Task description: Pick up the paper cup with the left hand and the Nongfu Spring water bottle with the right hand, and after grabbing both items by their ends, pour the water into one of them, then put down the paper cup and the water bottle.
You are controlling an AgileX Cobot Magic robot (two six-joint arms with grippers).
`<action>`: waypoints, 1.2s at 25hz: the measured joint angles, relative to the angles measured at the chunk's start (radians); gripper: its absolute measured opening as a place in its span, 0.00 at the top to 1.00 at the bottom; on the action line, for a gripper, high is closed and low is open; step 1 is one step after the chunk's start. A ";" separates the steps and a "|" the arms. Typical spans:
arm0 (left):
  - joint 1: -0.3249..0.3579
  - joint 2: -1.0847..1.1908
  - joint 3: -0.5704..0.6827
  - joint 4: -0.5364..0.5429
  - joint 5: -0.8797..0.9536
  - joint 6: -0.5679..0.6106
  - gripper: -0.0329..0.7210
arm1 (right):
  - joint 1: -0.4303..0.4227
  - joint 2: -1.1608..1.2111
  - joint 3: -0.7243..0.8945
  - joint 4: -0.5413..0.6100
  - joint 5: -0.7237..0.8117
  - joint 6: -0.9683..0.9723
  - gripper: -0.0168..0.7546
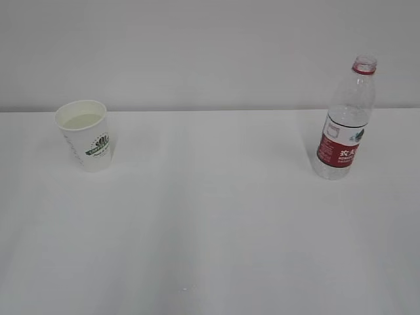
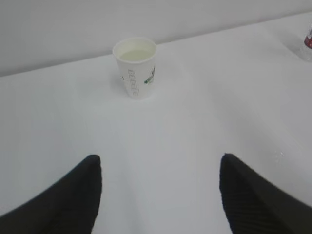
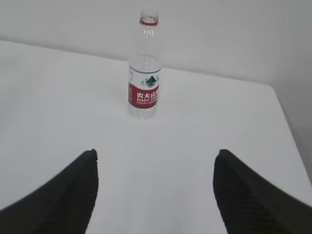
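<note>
From the exterior view I see the paper cup (image 1: 86, 135) upright on the left of the white desk (image 1: 210, 230), liquid inside, and the Nongfu Spring water bottle (image 1: 345, 121) upright, uncapped, well apart on the right; neither arm shows here. In the left wrist view my left hand (image 2: 158, 195) is spread, empty, short of the cup; thin paper will crush, so I'd pinch gently low down. In the right wrist view my right hand (image 3: 155, 192) is likewise spread; the clear bottle looks nearly empty, light, tippy, slippery. Its water level is hard to make out.
</note>
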 joint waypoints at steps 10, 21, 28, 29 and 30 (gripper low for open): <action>0.000 0.000 0.004 0.002 0.137 0.000 0.22 | 0.000 -0.010 0.002 0.044 0.162 0.000 0.26; 0.000 0.000 0.049 -0.005 0.133 0.000 0.22 | 0.000 -0.010 0.013 0.044 0.180 -0.001 0.26; 0.000 0.000 0.051 -0.025 0.147 0.000 0.23 | 0.000 -0.010 0.013 0.044 0.180 -0.001 0.26; 0.000 0.000 0.051 -0.027 0.153 0.000 0.23 | 0.000 -0.010 0.013 0.044 0.180 -0.001 0.26; 0.000 0.000 0.051 -0.028 0.158 0.000 0.23 | 0.000 -0.010 0.013 0.044 0.180 -0.001 0.26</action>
